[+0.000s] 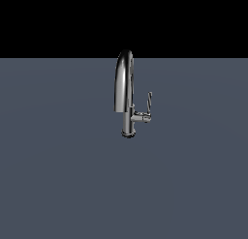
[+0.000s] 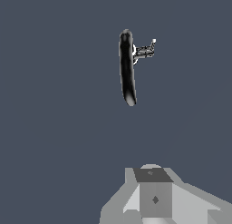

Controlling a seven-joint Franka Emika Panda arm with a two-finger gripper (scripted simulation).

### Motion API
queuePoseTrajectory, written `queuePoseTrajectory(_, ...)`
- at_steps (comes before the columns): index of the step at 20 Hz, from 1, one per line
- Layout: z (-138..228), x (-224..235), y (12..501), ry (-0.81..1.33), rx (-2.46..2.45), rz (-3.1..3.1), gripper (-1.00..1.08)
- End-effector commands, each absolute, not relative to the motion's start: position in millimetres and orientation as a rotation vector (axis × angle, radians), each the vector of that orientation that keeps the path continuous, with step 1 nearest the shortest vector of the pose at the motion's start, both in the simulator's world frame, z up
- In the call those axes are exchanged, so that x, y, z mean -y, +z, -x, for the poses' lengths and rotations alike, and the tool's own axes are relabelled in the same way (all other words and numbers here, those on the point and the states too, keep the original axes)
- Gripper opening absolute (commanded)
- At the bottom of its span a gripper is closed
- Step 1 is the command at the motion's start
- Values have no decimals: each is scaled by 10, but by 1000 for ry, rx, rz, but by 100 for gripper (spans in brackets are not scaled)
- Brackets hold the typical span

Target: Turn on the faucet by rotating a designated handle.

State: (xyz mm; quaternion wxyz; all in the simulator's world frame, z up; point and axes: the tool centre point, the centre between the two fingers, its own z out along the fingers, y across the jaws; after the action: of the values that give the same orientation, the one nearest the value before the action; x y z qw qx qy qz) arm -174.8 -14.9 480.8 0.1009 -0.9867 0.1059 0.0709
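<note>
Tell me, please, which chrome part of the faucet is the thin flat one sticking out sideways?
That is the handle, a slim lever rising from a short stub on the exterior view's right of the stem. The spout is far taller, thicker and arched.

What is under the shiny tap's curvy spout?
Only bare grey floor lies under the faucet: no sink, no bowl. Its handle sticks up beside the stem, on the exterior view's right. Whether the spout's mouth holds anything cannot be seen.
</note>
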Motion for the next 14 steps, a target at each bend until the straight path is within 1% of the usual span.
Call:
queuePoseTrajectory(1, 1602, 179, 4760, 257, -367, 2866, -100)
queuePoseTrajectory(14, 882, 395, 4393, 492, -631, 2570, -100)
